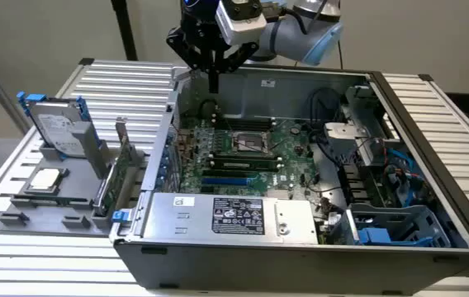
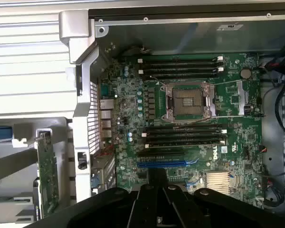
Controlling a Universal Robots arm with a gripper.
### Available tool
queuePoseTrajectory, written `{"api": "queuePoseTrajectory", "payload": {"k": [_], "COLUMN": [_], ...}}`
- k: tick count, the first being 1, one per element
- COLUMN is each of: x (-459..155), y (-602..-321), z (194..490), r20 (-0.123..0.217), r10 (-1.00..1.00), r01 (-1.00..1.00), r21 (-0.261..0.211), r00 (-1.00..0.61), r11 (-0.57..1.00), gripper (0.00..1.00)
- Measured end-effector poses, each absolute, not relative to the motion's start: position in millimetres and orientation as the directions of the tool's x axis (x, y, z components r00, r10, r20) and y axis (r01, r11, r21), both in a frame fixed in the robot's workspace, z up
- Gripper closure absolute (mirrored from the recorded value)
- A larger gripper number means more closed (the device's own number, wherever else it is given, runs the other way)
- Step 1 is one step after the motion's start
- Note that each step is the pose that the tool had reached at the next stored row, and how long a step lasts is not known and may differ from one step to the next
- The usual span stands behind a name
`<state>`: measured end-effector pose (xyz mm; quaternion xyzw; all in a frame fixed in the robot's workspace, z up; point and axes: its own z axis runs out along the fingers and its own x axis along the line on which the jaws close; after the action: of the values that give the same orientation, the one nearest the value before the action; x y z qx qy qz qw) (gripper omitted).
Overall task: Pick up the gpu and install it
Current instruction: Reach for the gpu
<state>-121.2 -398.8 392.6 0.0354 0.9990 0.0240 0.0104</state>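
Observation:
The gpu (image 1: 118,176) stands on edge in a grey holder (image 1: 44,213) outside the open computer case, at the exterior view's left. Its green board (image 2: 47,173) also appears edge-on in the wrist view, beyond the case's rear wall. My gripper (image 1: 215,85) hangs above the far rim of the case, over the motherboard (image 1: 243,148), well apart from the gpu. Its fingers (image 2: 157,180) are pressed together with nothing between them. A blue expansion slot (image 2: 161,164) lies just off the fingertips in the wrist view.
A silver hard drive with blue rails (image 1: 57,127) and a processor chip (image 1: 44,179) share the grey holder. Inside the case are the power supply (image 1: 218,216), cables (image 1: 333,142) and a blue drive cage (image 1: 395,229). The case's rear wall (image 2: 83,118) stands between gpu and motherboard.

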Motion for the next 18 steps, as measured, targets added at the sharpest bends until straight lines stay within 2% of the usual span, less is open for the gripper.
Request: {"api": "queuePoseTrajectory", "payload": {"k": [18], "x": [-121.2], "y": [-398.8], "z": [392.6], "r20": [-0.019], "r10": [0.071], "r01": [0.070], "r21": [0.049], "r00": [-0.997], "r11": [0.996], "gripper": [1.00]}}
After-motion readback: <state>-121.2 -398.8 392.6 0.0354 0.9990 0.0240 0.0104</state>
